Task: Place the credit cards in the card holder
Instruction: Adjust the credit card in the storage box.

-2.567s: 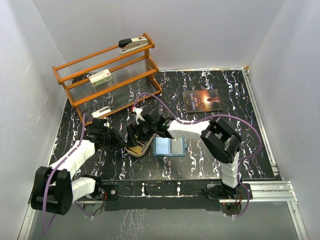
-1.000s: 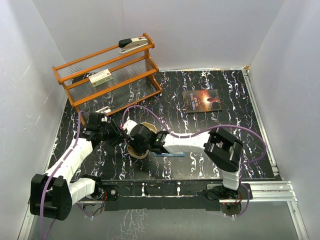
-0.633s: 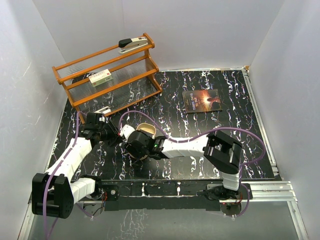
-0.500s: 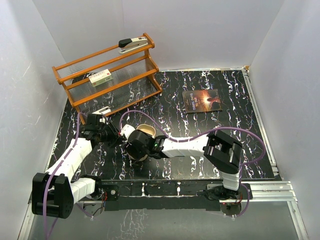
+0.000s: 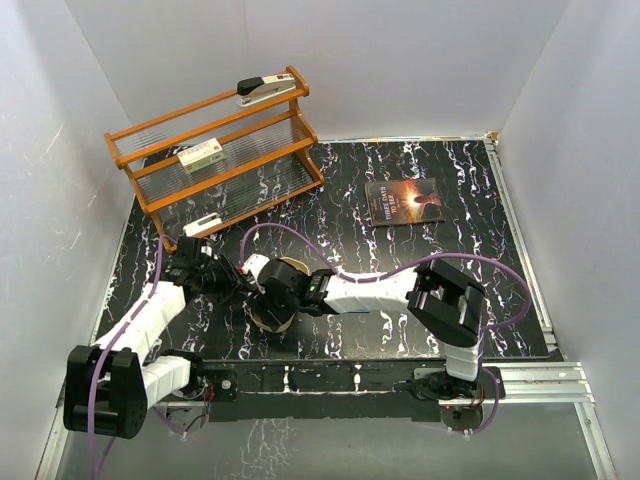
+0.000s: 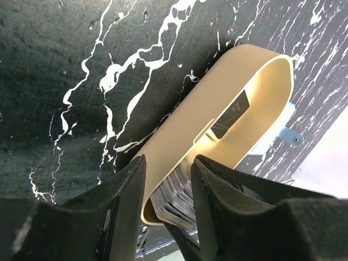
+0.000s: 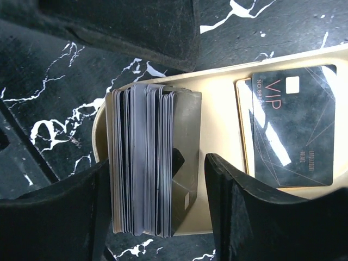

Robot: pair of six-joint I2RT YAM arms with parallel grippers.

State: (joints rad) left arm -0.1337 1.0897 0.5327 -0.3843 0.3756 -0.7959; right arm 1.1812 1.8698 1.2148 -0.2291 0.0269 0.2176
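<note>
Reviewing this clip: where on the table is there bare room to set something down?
Bare table: between the rack and the book, and beside the book toward the right edge. Crowded: near left, where the left gripper and right gripper meet at the tray.

We see the table point(image 5: 400, 290) black with white marble veining. The tray point(image 7: 220, 128) is tan. The card stack point(image 7: 147, 185) shows grey-silver edges; the VIP card point(image 7: 291, 125) is dark grey, orange lettering, gold rim. The card holder point(image 6: 291, 136) tab is light blue. Far-left rack point(image 5: 215, 150) orange; far-right book point(image 5: 404, 202) dark, orange glow.
</note>
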